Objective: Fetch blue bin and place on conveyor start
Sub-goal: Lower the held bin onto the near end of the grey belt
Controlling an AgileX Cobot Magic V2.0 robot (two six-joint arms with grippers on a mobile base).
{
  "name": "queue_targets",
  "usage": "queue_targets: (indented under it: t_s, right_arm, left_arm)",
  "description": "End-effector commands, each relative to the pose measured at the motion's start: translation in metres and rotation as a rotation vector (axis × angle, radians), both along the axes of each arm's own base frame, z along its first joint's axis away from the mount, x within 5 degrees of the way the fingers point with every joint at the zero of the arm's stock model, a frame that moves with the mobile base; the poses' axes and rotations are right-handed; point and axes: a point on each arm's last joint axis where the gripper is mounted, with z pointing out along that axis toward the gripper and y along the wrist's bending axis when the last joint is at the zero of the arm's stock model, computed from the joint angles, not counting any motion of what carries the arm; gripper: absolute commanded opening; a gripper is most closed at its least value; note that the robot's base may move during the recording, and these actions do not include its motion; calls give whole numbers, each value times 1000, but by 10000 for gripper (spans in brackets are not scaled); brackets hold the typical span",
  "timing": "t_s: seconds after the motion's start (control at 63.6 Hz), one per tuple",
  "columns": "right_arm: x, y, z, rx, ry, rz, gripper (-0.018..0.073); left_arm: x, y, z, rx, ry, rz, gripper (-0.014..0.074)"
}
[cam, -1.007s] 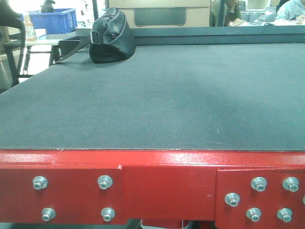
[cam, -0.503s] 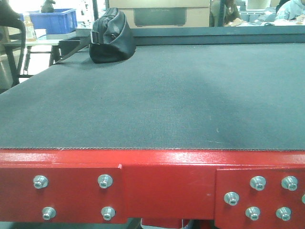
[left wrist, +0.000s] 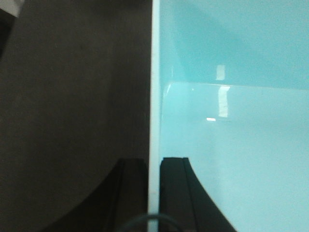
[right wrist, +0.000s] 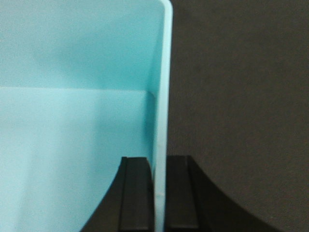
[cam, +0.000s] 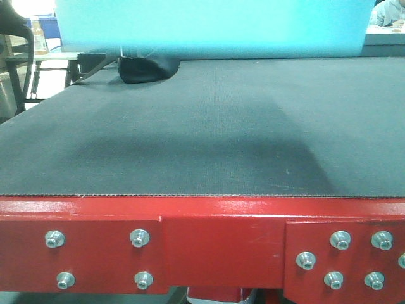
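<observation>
The pale cyan blue bin [cam: 212,28] hangs above the far part of the conveyor start's dark grey belt [cam: 209,133], filling the top of the front view; its shadow lies on the belt. The red bolted frame [cam: 221,244] edges the belt in front. My left gripper [left wrist: 154,164] is shut on the bin's left wall rim [left wrist: 154,96], one finger inside and one outside. My right gripper [right wrist: 161,162] is shut on the bin's right wall rim [right wrist: 164,87] in the same way. The bin's inside [right wrist: 72,121] holds nothing that shows. Neither gripper shows in the front view.
A black bag [cam: 149,68] lies on the belt at the far left, partly hidden behind the bin. Left of the belt stand a table and a dark chair [cam: 19,44]. A person [cam: 387,12] sits at the far right.
The blue bin has come down into the front view from above, now covering the dark blue crate, the cardboard box and most of the black bag. Its shadow has appeared on the belt.
</observation>
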Motion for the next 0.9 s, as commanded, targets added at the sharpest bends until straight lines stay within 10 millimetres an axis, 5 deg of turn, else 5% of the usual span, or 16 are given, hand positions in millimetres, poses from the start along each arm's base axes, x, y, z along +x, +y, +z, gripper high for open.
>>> queue_targets:
  t_s: [0.0,0.22,0.44,0.503,0.692,0.881]
  right_arm:
    - [7,17,-13,114,-89,53,-154]
    - [24,27,-63,120,-59,90,-154]
    - [30,29,-76,109,-24,87,-154]
    - [30,27,-77,107,-25,84,-106]
    - [31,20,-78,109,-10,54,235]
    - [33,6,-76,118,1,0,279]
  left_arm:
    - [2,-17,-20,-125,-36,-64,-111]
    - [0,-17,-64,-162,-14,-83,-111]
    - [5,-4,-82,-118,15,-60,-102]
    - [6,-3,-84,-110,24,-53,-46]
    - [7,1,-81,-103,27,-36,350]
    - [10,13,-80,-90,43,5,374]
